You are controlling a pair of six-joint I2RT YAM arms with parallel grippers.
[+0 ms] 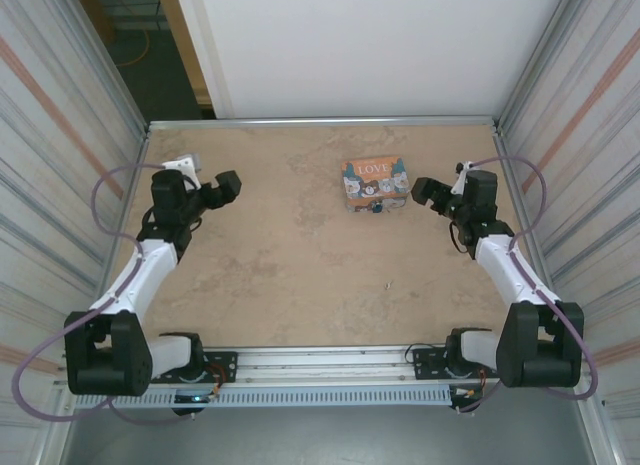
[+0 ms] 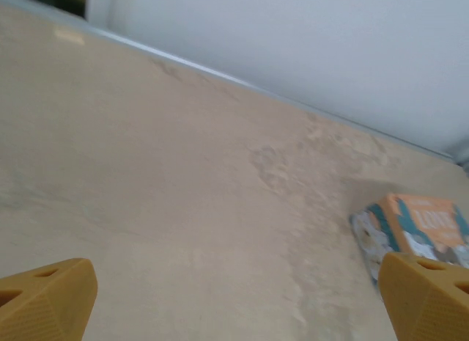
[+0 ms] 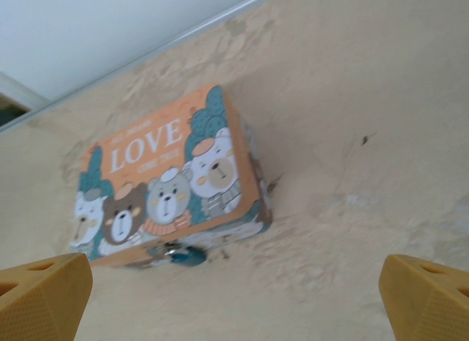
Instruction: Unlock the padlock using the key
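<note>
Right pincer: fingers spread wide, nothing held, raised near the right side of the LOVE tin. Padlock: teal, sits against the tin's near side, touching it. Left pincer: likewise spread, empty, well apart from the tin over the tan surface.
</note>
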